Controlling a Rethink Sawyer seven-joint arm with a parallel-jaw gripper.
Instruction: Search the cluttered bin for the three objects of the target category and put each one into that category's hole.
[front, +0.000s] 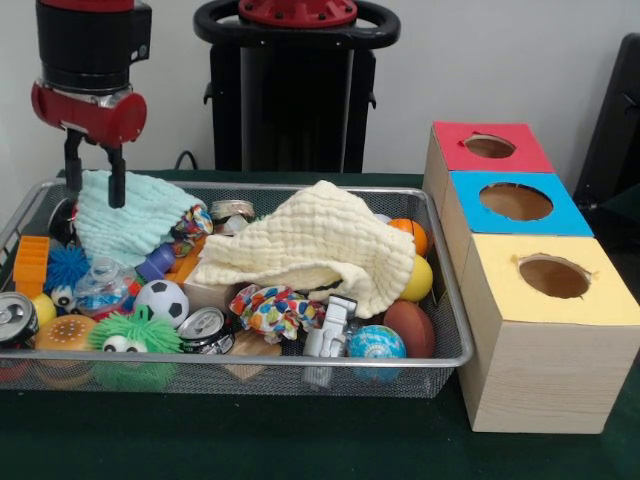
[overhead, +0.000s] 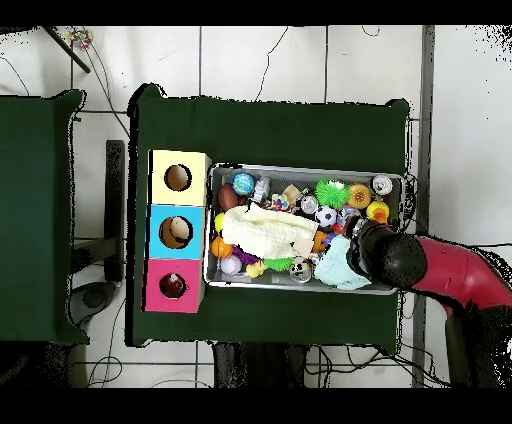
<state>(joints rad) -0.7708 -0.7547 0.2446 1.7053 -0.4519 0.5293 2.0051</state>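
At the left end of the wire bin (front: 440, 345), my pincer (front: 92, 170) hangs over the mint-green cloth (front: 125, 222) with its two fingers parted a little and their tips at or just into the upper edge of the fabric; whether they have any of it pinched I cannot tell. Risk one: if I lift with cloth caught, the fabric may drag the small items lying against it, such as the clear bottle (front: 98, 285) and the blue spiky ball (front: 66, 266), and roll them under other clutter. Toward the middle, the cream cloth (front: 315, 245) covers a large part of the bin, so target objects may sit hidden beneath it; a search that skips it could come up short. The soccer ball (front: 161, 300) and the crushed can (front: 204, 328) lie packed close together, so a descent between them could push one against the bin wall or wedge a finger. To the right, on the table (front: 300, 440), the sorting box presents its red hole (front: 490, 146), blue hole (front: 516, 201) and yellow hole (front: 554, 277) side by side; release over the wrong opening is the final hazard. Which category is wanted I cannot tell.
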